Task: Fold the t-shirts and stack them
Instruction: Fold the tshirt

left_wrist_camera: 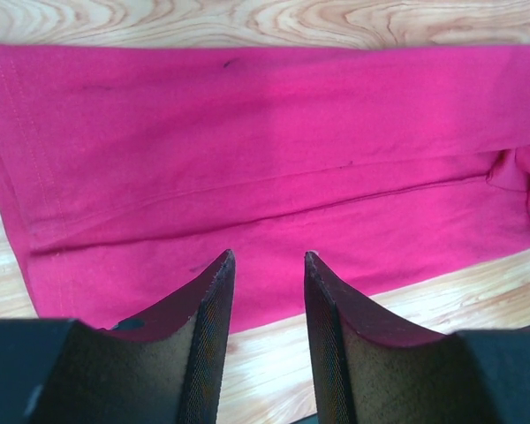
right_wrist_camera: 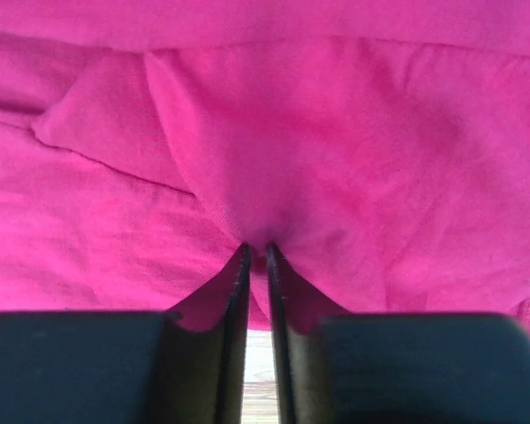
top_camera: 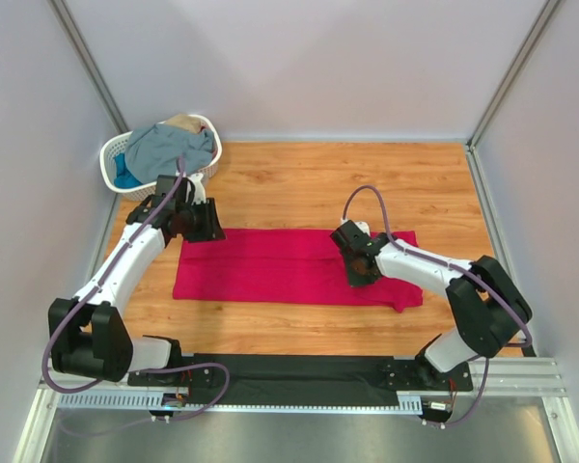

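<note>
Currently the pink shirt (top_camera: 270, 265) lies folded on the table (top_camera: 367, 183); right gripper (right_wrist_camera: 256, 252) pinches a fold near its right end, left gripper (left_wrist_camera: 265, 258) hangs jaws apart over its left end; other shirts (top_camera: 174, 149) fill the basket (top_camera: 111, 159)

Robot lab test cell, plain white walls (top_camera: 318, 68), aluminium corner posts (top_camera: 89, 63), wood-grain table (top_camera: 299, 183)

Plain crimson-pink t-shirt (top_camera: 270, 265), grey-blue t-shirt (top_camera: 179, 149), white lattice basket (top_camera: 113, 159), orange wood-grain table (top_camera: 299, 183).
</note>
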{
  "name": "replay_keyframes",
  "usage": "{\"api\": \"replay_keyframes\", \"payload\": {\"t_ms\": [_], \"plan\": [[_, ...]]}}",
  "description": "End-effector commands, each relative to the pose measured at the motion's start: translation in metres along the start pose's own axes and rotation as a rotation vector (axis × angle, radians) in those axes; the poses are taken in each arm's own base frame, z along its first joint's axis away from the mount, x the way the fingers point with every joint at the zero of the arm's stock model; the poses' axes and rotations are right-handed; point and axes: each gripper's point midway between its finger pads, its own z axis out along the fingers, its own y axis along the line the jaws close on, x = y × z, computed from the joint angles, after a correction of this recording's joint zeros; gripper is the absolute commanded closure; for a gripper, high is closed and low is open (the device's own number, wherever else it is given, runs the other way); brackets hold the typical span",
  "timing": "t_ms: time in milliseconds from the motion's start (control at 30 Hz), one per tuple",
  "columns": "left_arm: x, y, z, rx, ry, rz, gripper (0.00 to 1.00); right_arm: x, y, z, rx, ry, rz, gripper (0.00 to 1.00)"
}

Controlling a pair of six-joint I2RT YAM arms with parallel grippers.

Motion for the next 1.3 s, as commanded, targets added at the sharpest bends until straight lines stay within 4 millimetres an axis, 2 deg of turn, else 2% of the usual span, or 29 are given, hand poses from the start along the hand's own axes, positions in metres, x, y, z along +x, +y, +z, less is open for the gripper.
{"api": "replay_keyframes", "payload": {"t_ms": [0,133,267,567,800,1000,1133,1267], "plan": [[-0.013,-0.003,-0.007,0.003,-0.05,0.035,0.55,-0.014,-0.002,-0.002,0.027,-0.055,0.015,0.87],[-0.012,0.002,-0.007,-0.023,-0.047,0.036,0.55,-0.017,-0.002,-0.014,0.01,-0.064,0.005,1.0],[-0.011,0.001,-0.007,-0.021,-0.044,0.032,0.55,-0.018,0.004,-0.026,-0.039,-0.056,0.023,1.0],[-0.008,0.002,-0.004,-0.018,-0.029,0.024,0.54,-0.018,0.027,-0.035,-0.243,-0.027,0.081,1.0],[-0.009,-0.002,-0.002,0.002,-0.023,0.013,0.54,-0.012,0.026,-0.024,-0.307,0.0,0.119,1.0],[-0.009,-0.007,-0.004,0.019,-0.02,0.0,0.53,-0.02,0.023,-0.03,-0.338,-0.037,0.166,1.0],[-0.007,-0.015,-0.007,0.066,-0.023,-0.009,0.52,-0.029,0.033,-0.029,-0.382,-0.048,0.202,1.0],[-0.003,-0.02,-0.013,0.088,-0.036,-0.021,0.52,-0.019,0.045,-0.028,-0.453,-0.01,0.223,1.0]]}}
